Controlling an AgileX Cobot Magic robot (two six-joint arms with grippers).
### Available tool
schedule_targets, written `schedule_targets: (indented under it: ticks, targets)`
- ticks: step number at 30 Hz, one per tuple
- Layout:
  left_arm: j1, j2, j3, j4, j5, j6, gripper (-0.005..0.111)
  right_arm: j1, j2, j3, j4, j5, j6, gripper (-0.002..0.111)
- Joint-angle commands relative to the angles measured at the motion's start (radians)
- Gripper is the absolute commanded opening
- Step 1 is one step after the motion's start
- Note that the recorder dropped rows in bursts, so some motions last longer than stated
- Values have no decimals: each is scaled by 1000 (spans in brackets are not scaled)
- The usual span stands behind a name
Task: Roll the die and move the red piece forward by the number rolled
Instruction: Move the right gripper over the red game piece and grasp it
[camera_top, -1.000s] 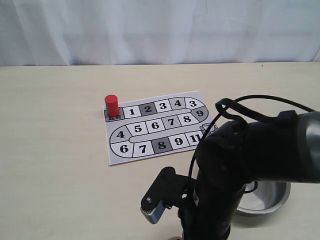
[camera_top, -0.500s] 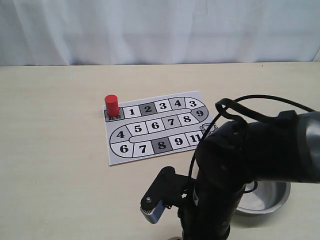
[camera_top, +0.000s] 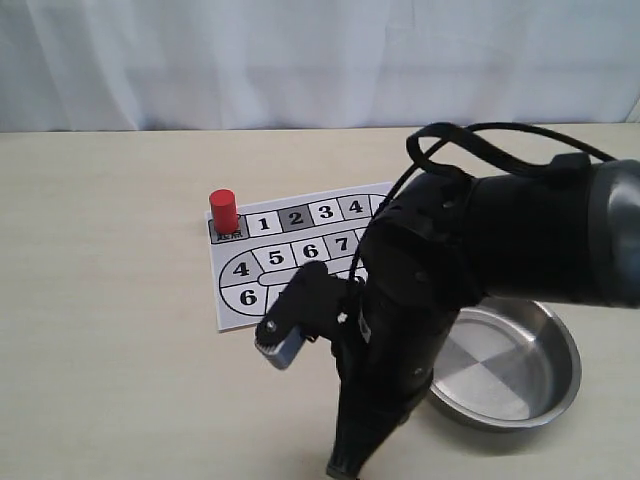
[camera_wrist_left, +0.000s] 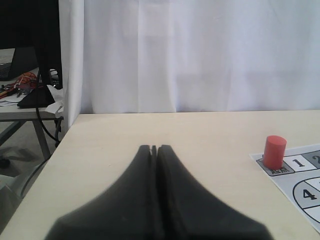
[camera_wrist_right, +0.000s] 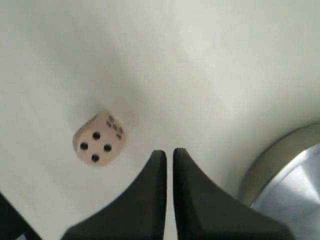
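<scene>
The die (camera_wrist_right: 98, 138), a pale cube, lies on the table in the right wrist view with four black pips facing the camera. My right gripper (camera_wrist_right: 169, 152) hovers just beside it, shut, with nothing between its fingers. In the exterior view the right arm (camera_top: 440, 280) hides the die. The red piece (camera_top: 223, 211) stands upright on the start square at the corner of the numbered board (camera_top: 228, 310). The left wrist view shows the red piece (camera_wrist_left: 274, 151) too, far from my shut left gripper (camera_wrist_left: 154, 147).
A round metal bowl (camera_top: 570, 365) sits on the table right of the board, and its rim (camera_wrist_right: 280, 165) shows close to the right gripper. The right arm covers the board's right half. A white curtain backs the table.
The right arm has swung up and to the left in the exterior view, now covering the board's right half and uncovering the bowl. The red piece has not moved.
</scene>
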Motion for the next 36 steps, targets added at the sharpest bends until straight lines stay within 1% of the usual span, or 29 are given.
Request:
schedule_targets:
  ticks: [1,3,4,5,9,10,14,16,17,19,21,22,24,26,29,31,33,36]
  targets:
    - [0,-1,-5,-2,-12,-2,0,-2,-8,-31,-54,-182,69,4]
    - [0,-1,-5,-2,-12,-2,0,-4,-8,-31,-59,-297,143,4]
    - [0,-1,-5,-2,-12,-2,0,-9,-8,-31,-61,-410,210,4]
    - [0,-1,-5,-2,-12,-2,0,-13,-8,-31,-59,-453,240,4]
    - [0,-1,-5,-2,-12,-2,0,-48,28,-31,-61,-682,276,4]
    - [0,-1,-5,-2,-12,-2,0,-67,53,-31,-61,-779,286,4]
    - [0,-1,-5,-2,-12,-2,0,-93,135,-34,-27,-913,299,4]
    - [0,-1,-5,-2,-12,-2,0,-124,177,-83,111,-849,337,4]
    - [0,-1,-5,-2,-12,-2,0,-152,201,-138,130,-753,337,4]
    - [0,-1,-5,-2,-12,-2,0,-184,225,-204,130,-645,337,4]
    - [0,-1,-5,-2,-12,-2,0,-215,248,-265,131,-559,337,5]
    - [0,-1,-5,-2,-12,-2,0,-227,258,-292,143,-537,337,8]
    - [0,-1,-5,-2,-12,-2,0,-238,272,-331,149,-517,337,15]
    - [0,-1,-5,-2,-12,-2,0,-246,289,-374,149,-517,309,31]
    - [0,-1,-5,-2,-12,-2,0,-246,324,-437,149,-521,266,60]
    - [0,-1,-5,-2,-12,-2,0,-246,352,-485,149,-521,263,73]
    - [0,-1,-5,-2,-12,-2,0,-246,379,-525,149,-521,263,75]
    - [0,-1,-5,-2,-12,-2,0,-246,426,-598,149,-509,263,69]
